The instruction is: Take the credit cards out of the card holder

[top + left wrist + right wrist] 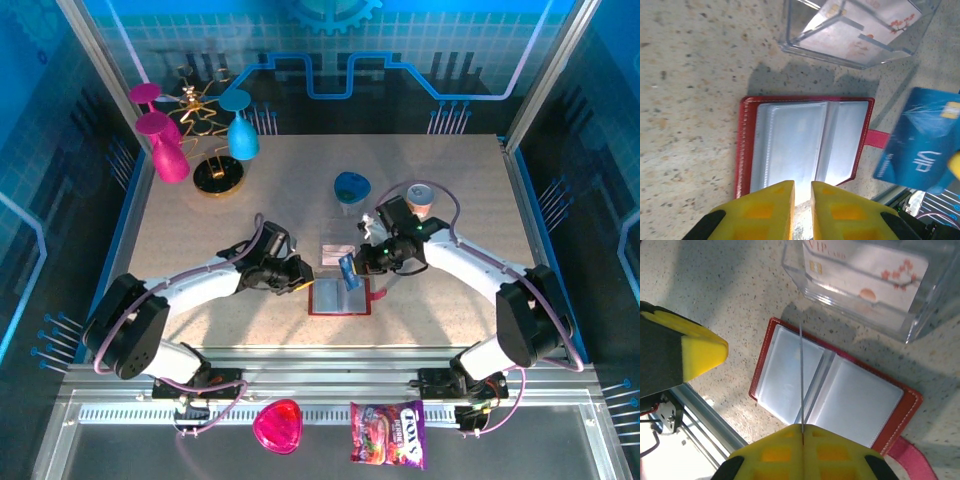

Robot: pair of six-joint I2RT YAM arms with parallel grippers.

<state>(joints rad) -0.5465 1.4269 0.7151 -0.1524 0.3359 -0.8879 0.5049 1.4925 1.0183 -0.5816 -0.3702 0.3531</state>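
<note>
My left arm reaches forward and inward, wrist low. My left gripper (pixel 297 277) has its fingers (pixel 770 210) parted by a narrow slit, with nothing between them. My right arm bends inward; my right gripper (pixel 802 440), just beside the left gripper, is clamped on a blue credit card (pixel 920 145) held edge-on between its fingers

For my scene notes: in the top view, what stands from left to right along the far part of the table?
pink goblet → teal goblet → blue dish → small cup

Dark red card holder (pixel 744 150) with pale grey pockets; blue credit card (pixel 920 145) with white lettering and gold chip; beige table (pixel 690 75), dark-speckled.
</note>
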